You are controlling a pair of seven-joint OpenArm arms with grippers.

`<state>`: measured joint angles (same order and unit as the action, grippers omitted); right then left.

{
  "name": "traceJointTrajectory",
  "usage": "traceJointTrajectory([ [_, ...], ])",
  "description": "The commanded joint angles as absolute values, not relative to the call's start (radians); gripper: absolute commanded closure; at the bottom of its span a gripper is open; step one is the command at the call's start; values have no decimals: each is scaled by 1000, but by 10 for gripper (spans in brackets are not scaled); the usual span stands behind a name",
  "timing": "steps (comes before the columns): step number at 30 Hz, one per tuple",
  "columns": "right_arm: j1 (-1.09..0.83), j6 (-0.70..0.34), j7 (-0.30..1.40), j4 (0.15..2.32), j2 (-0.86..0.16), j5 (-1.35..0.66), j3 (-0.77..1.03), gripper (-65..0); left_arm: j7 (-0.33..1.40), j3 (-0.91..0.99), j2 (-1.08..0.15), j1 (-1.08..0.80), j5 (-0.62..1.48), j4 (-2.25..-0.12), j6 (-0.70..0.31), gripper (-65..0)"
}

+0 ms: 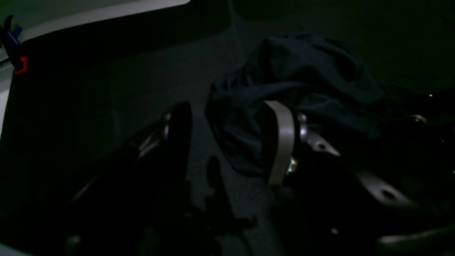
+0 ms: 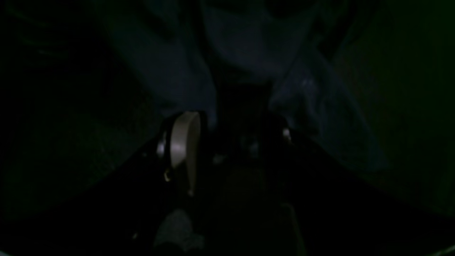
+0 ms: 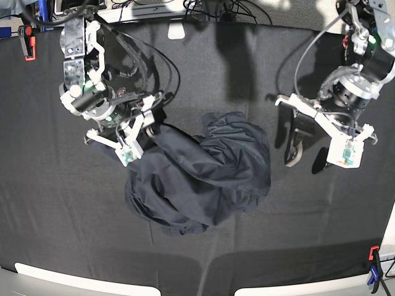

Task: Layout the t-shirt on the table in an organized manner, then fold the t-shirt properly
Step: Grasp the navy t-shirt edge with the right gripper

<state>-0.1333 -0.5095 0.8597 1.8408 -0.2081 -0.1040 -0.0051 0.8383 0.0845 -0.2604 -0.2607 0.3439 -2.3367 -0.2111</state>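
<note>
The dark navy t-shirt (image 3: 200,176) lies crumpled in a heap in the middle of the table (image 3: 62,216). My right gripper (image 3: 150,126) is at the heap's upper left edge. In the right wrist view its jaws (image 2: 233,138) stand apart, open, with shirt folds (image 2: 249,46) right in front of them; it is too dark to tell whether fabric lies between the fingers. My left gripper (image 3: 307,157) hangs open to the right of the shirt, apart from it. In the left wrist view the bunched shirt (image 1: 305,78) lies just beyond the spread gripper (image 1: 231,133).
A red clamp (image 3: 28,46) sits at the table's far left corner, and a blue and red clamp (image 3: 373,271) at the near right edge. Cables (image 3: 203,9) run along the back. Pale table edges (image 3: 80,277) show in front; another clamp (image 1: 19,64) is in the left wrist view.
</note>
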Motion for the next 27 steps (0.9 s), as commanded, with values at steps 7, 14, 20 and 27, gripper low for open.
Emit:
traceJointTrajectory([
  [7, -117, -527, 817, 1781, -213, -109, -3, -226, 814, 85, -264, -255, 350, -2356, -210, -292],
  [14, -113, -526, 777, 1723, -213, -109, -30, -220, 814, 85, -264, -255, 350, -2356, -210, -292],
  [20, -112, -525, 762, 1723, -213, -109, -106, 0, 813, 85, -264, -255, 350, -2356, -210, -292],
  [27, -112, -527, 778, 1745, -213, -109, -311, 0, 814, 85, -264, -255, 350, -2356, -209, -292],
])
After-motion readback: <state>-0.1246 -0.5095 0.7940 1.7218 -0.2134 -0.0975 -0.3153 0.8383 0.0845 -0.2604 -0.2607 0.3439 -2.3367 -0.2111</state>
